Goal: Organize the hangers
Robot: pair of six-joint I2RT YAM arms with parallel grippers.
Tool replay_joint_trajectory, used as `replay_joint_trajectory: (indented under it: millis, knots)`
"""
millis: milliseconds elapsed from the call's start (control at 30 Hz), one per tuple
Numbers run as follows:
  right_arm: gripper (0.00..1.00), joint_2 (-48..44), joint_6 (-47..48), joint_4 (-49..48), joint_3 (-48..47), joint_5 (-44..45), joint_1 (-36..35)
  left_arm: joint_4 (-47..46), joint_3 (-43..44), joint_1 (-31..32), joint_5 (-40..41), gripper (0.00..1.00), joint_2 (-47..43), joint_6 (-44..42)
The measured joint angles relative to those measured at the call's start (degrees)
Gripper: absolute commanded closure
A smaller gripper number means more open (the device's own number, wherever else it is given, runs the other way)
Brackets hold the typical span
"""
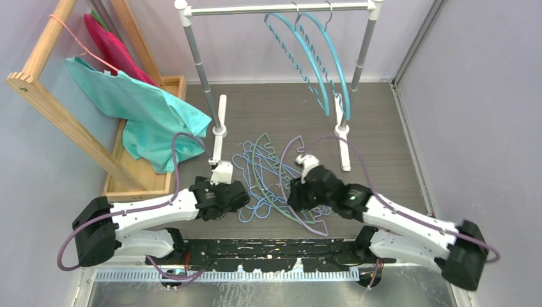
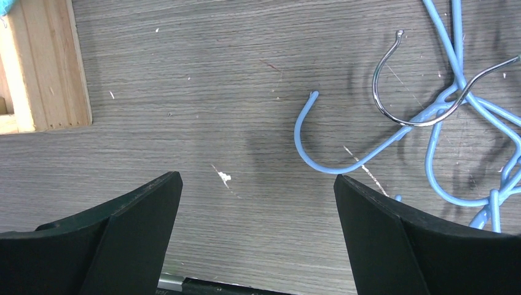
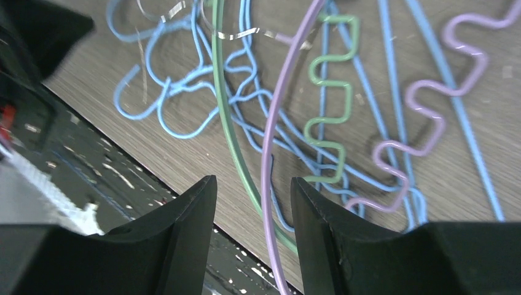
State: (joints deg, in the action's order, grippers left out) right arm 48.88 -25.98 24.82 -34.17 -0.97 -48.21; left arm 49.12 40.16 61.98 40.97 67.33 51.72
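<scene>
Currently the loose hangers (image 1: 268, 185) lie in a tangled heap on the grey table (image 1: 383, 128), just in front of the feet of the white rail stand (image 1: 275, 9) and between the two arms. Two teal hangers (image 1: 312, 59) hang by their hooks from the rail, side by side toward its right end. Left gripper (image 2: 257, 177): jaws spread wide with nothing between them, over bare table at the left edge of the heap. Its wrist view shows a light-blue hook (image 2: 319, 147) and a chrome hook (image 2: 399, 92) ahead and to the right, both clear of the fingers. A corner of the wooden tray (image 2: 43, 67) sits at upper left. Right gripper (image 3: 253, 179): jaws parted by a narrow gap, low over the right side of the heap. The arc of the purple hanger (image 3: 265, 160) runs through that gap, not visibly pressed by either finger. The arc of the green hanger (image 3: 224, 117) passes alongside it and goes under the right-hand finger. The zigzag bars of both hangers lie beyond, over light-blue wire hangers (image 3: 178, 86). Whether the purple arc is lifted off the table, cannot tell. At far left a teal garment (image 1: 147, 109) drapes over the wooden frame (image 1: 64, 121), well apart from the heap.
</scene>
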Motion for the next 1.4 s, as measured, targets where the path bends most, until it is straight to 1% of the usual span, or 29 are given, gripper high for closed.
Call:
replay_joint_trajectory:
  millis: [67,133,267,400,467,533,667,733,833,933,1033,1233,1400]
  knots:
    - [0.46,6.14,-0.48,-2.27,0.00,3.78,-5.73,-0.07,0.15,0.00,-0.17,0.02,0.22,0.07]
    - [0.46,10.80,-1.07,-4.04,0.04,6.27,-8.48,-0.04,0.17,0.00,-0.26,0.02,0.04,0.15]
    - [0.47,16.35,-1.64,-8.81,0.33,10.91,-9.01,0.00,0.17,0.00,-0.31,0.02,-1.73,0.37]
    - [0.51,21.16,-1.49,-13.31,0.33,13.25,-8.98,-0.09,0.04,0.00,-0.33,0.02,-4.87,0.52]
    - [0.57,23.41,-1.27,-15.02,0.33,13.92,-8.98,-0.17,-0.24,0.00,-0.33,0.02,-5.75,0.61]
    - [0.65,25.20,-1.09,-16.48,0.33,14.25,-8.98,-0.24,-0.50,0.00,-0.37,0.02,-5.73,0.81]
    - [0.91,27.10,-1.14,-18.40,0.33,14.34,-8.98,-0.31,-0.66,0.00,-0.52,0.02,-5.01,1.25]
    - [0.98,26.99,-1.40,-18.62,0.33,14.60,-8.98,-0.31,-0.66,0.00,-0.59,0.02,-4.37,1.38]
    - [0.99,25.53,-1.70,-18.49,0.33,14.97,-8.92,-0.28,-0.66,0.00,-0.72,0.02,-4.00,1.46]
    - [0.99,21.20,-2.69,-17.27,0.20,15.08,-8.94,-0.31,-0.68,0.00,-0.72,0.02,-4.04,1.64]
    - [0.99,17.33,-3.28,-14.95,-2.14,15.45,-8.94,-0.35,-0.81,0.00,-0.72,0.02,-4.35,1.73]
    - [0.99,16.83,-3.96,-14.47,-14.10,16.79,-8.94,-0.28,-0.98,0.00,-0.70,0.02,-4.63,1.90]
    - [0.99,22.36,-4.26,-16.92,-25.18,15.21,-8.61,0.00,-0.98,0.00,-0.24,0.02,-4.98,2.45]
